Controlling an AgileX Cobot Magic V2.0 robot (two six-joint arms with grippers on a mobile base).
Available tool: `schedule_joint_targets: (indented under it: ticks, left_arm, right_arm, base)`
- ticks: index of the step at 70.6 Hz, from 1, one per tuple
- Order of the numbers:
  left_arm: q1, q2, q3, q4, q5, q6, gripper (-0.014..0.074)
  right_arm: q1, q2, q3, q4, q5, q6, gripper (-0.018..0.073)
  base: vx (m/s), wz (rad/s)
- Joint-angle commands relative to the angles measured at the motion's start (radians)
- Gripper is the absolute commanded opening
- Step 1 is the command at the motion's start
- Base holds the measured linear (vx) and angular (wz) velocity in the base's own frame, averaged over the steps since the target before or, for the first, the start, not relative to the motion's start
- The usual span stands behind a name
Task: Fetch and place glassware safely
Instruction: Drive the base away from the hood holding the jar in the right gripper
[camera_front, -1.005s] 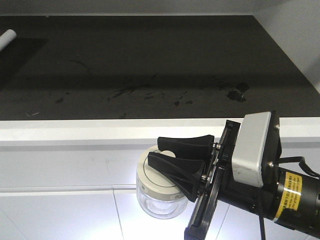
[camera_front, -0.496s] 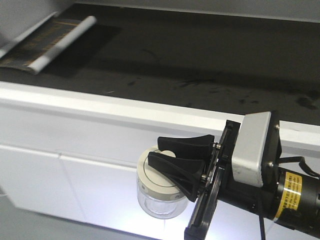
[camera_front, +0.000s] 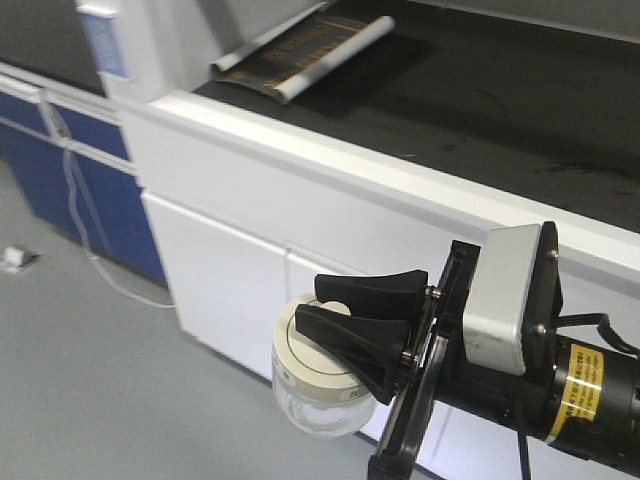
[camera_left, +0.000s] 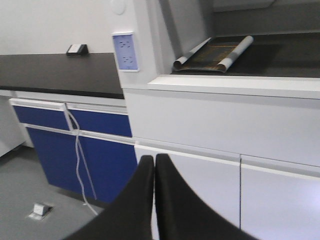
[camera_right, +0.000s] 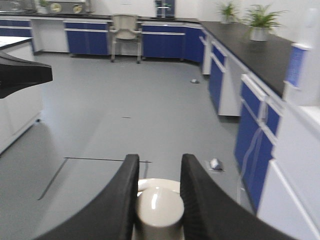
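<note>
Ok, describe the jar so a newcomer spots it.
Find the white cabinets under the black counter. Before them the right claw grips a squat clear-glass jar by its top knob. Its cream round lid sets it apart.

Front view looks down, close, past right gripper (camera_front: 310, 300) at white cabinet (camera_front: 230, 250). Left wrist faces same cabinet, level; both share rolled sheet (camera_front: 335, 57). Right wrist faces open floor (camera_right: 125, 100).

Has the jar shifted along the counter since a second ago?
Yes. The jar, in the right hand, travelled left along the black counter, toward the rolled mat.
</note>
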Motion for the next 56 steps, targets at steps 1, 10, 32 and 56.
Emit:
schedule_joint_targets:
  ticks: [1,10,32,56]
  left_arm:
    - [-0.001,0.011,-0.025,-0.004,-0.067,-0.003,-0.0007]
    - [-0.001,0.011,-0.025,-0.004,-0.067,-0.003,-0.0007]
    - [-0.001,0.011,-0.025,-0.004,-0.067,-0.003,-0.0007]
    - [-0.001,0.011,-0.025,-0.004,-0.067,-0.003,-0.0007]
  right_arm:
    - [0.000,-0.015,-0.030,0.043,-0.076,-0.005,-0.0001]
    - [0.000,-0.015,-0.030,0.043,-0.076,-0.005,-0.0001]
    - [0.000,-0.015,-0.030,0.043,-0.076,-0.005,-0.0001]
    - [0.000,-0.015,-0.030,0.043,-0.076,-0.005,-0.0001]
  base:
    - [-0.14,0.56]
    - [-0.14,0.55]
    - [-0.14,0.53]
    - [-0.12,0.47]
